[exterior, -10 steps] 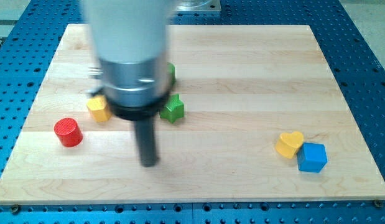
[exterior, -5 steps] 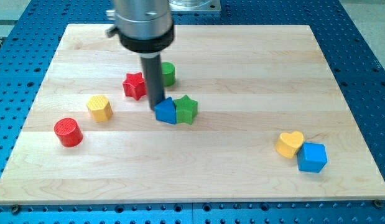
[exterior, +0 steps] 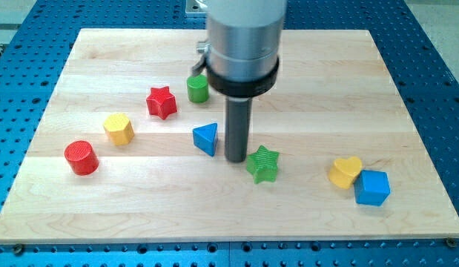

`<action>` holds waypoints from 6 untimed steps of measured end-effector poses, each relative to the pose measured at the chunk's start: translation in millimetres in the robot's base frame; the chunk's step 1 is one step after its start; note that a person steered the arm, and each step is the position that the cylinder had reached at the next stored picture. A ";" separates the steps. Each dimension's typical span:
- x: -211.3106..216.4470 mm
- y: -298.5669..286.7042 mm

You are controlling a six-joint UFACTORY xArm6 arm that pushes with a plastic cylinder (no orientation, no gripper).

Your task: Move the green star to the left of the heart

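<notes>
The green star (exterior: 263, 164) lies on the wooden board, a little right of centre and low. The yellow heart (exterior: 345, 171) sits to its right, with a gap between them, touching a blue cube (exterior: 372, 188). My tip (exterior: 236, 159) stands just left of the green star, close to its upper left edge, and right of a blue triangle (exterior: 206, 138). I cannot tell whether the tip touches the star.
A red star (exterior: 162, 101) and a green cylinder (exterior: 198, 89) lie towards the view's top left. A yellow block (exterior: 119, 128) and a red cylinder (exterior: 81, 157) lie at the left. The board's edge (exterior: 229, 241) runs along the view's bottom.
The tip moved right and down, and the green star went with it, away from the blue triangle toward the heart. The blue triangle shifted slightly.
</notes>
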State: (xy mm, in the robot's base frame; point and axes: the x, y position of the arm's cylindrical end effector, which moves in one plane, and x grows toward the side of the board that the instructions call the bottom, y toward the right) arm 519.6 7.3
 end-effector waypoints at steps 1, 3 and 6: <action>28.6 61.1; -2.1 51.6; 26.0 29.3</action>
